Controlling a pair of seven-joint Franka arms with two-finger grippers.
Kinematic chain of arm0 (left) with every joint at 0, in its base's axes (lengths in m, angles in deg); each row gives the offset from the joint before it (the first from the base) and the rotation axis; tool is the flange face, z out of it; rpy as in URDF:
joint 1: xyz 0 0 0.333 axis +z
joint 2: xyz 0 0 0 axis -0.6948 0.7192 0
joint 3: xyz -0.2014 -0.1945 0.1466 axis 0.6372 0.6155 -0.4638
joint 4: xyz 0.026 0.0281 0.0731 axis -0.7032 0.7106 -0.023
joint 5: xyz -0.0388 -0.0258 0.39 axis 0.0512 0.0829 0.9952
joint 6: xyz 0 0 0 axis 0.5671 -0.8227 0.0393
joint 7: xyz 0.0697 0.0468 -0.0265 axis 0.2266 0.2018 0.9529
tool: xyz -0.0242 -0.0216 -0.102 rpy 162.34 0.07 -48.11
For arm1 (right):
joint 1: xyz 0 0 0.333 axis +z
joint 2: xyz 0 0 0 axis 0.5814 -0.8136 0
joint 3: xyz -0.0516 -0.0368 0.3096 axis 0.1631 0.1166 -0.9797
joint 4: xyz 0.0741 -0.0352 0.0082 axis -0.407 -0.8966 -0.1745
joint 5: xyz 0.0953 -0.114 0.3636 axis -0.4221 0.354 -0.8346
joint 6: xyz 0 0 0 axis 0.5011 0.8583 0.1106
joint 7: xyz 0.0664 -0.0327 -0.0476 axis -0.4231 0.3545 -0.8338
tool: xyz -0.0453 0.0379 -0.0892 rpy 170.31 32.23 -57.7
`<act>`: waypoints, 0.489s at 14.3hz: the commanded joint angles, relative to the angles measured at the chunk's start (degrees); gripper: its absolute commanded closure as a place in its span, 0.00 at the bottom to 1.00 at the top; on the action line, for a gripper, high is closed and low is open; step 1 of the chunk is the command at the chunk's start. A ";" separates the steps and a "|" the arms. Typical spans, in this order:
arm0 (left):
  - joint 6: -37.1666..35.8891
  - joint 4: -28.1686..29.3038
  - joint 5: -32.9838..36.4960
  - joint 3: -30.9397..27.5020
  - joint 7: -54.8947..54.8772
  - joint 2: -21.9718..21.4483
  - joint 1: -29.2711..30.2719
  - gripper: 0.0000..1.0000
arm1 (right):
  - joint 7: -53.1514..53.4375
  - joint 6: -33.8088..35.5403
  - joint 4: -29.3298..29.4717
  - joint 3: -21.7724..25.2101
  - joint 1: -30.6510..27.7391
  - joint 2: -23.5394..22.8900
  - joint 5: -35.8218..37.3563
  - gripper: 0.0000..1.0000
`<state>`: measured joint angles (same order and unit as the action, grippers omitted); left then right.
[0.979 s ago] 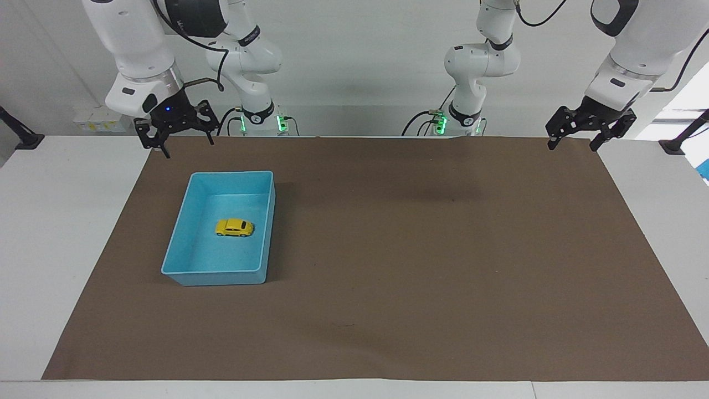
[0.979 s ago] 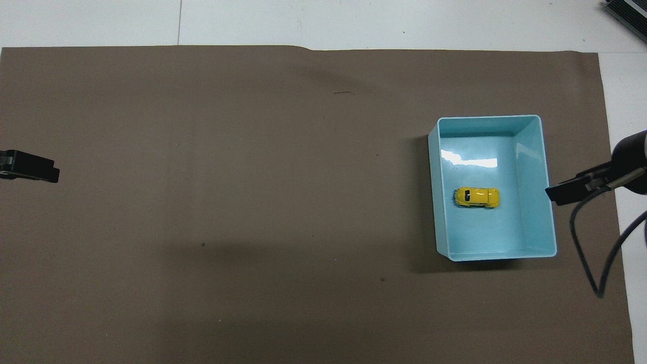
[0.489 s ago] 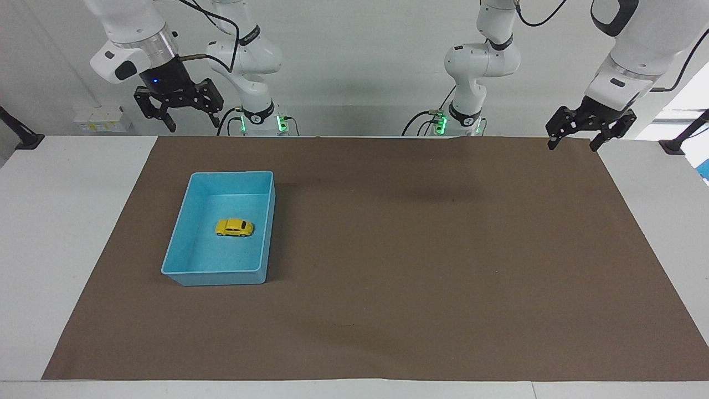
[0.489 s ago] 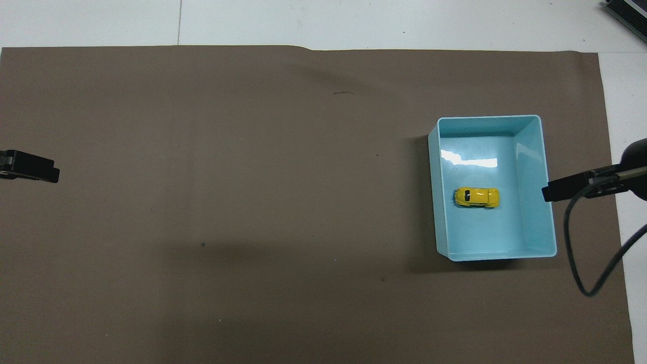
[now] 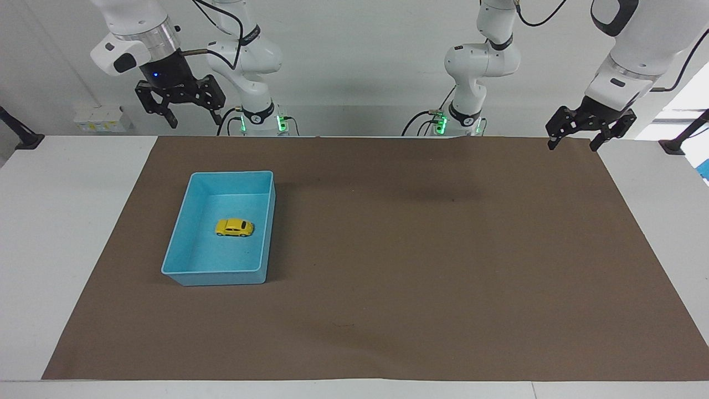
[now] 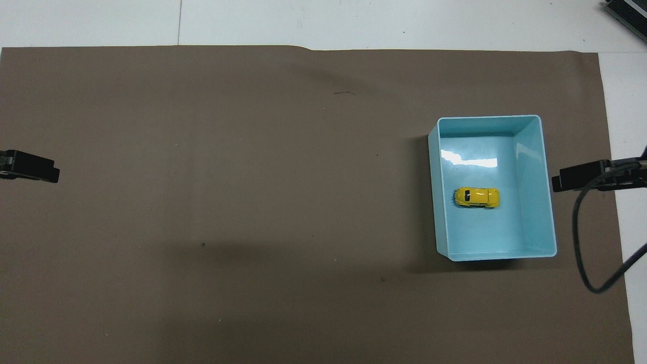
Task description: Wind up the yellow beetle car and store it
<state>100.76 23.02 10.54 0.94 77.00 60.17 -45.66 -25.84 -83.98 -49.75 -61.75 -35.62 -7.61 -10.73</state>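
Observation:
The yellow beetle car (image 5: 234, 228) (image 6: 476, 197) sits on its wheels in the middle of the light blue bin (image 5: 230, 174) (image 6: 488, 118), toward the right arm's end of the table. My right gripper (image 5: 195, 122) hangs high over the table's edge at the robots' end, well above and apart from the bin, open and holding nothing. In the overhead view only its tip (image 6: 581, 181) shows beside the bin. My left gripper (image 5: 572, 146) (image 6: 30, 172) waits open and empty over the mat's corner at the left arm's end.
A brown mat (image 5: 421, 255) covers most of the white table (image 5: 66, 233). A black cable (image 6: 586, 253) loops down from the right arm beside the bin. Small white boxes (image 5: 99, 119) stand near the right arm, and black clamp arms (image 5: 19, 136) sit at both table ends.
My right gripper has risen and drawn back from just over the mat's edge near the bin toward its base. The car, the bin and the left gripper have not moved.

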 commanded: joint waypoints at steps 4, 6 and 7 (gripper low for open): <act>-0.29 -0.64 -0.73 0.64 0.06 0.17 1.21 0.00 | 0.92 0.58 0.72 3.38 4.90 -1.32 0.95 0.00; -0.29 -0.64 -0.73 0.64 0.06 0.17 1.21 0.00 | 1.01 0.67 0.90 3.21 4.55 -1.32 1.12 0.00; -0.29 -0.64 -0.73 0.64 0.06 0.17 1.21 0.00 | 1.10 0.50 0.90 3.04 4.64 -1.32 1.30 0.00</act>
<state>100.76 23.02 10.54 0.94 77.00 60.17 -45.66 -25.81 -83.98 -49.76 -58.81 -31.20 -8.59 -10.20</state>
